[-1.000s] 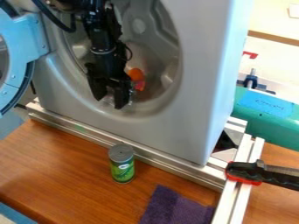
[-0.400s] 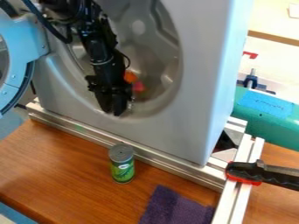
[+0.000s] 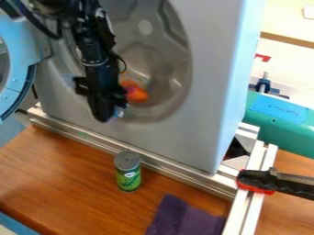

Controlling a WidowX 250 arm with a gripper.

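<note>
Surface: brown wooden tabletop (image 3: 61, 174); grey housing (image 3: 211, 92) behind. Black claw (image 3: 110, 114): hangs at the round opening's lower left; whether it is apart or together, cannot tell. Orange item (image 3: 137, 94): lies beside the claw, within the opening. Handling: slow, square alignment, clear of the rim, seems best. Outward: green can (image 3: 129, 176), upright; purple cloth (image 3: 184, 219).

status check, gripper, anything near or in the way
Gripper low at opening of grey machine. Orange item close beside it. Open blue door at view's left; green can below.
</note>
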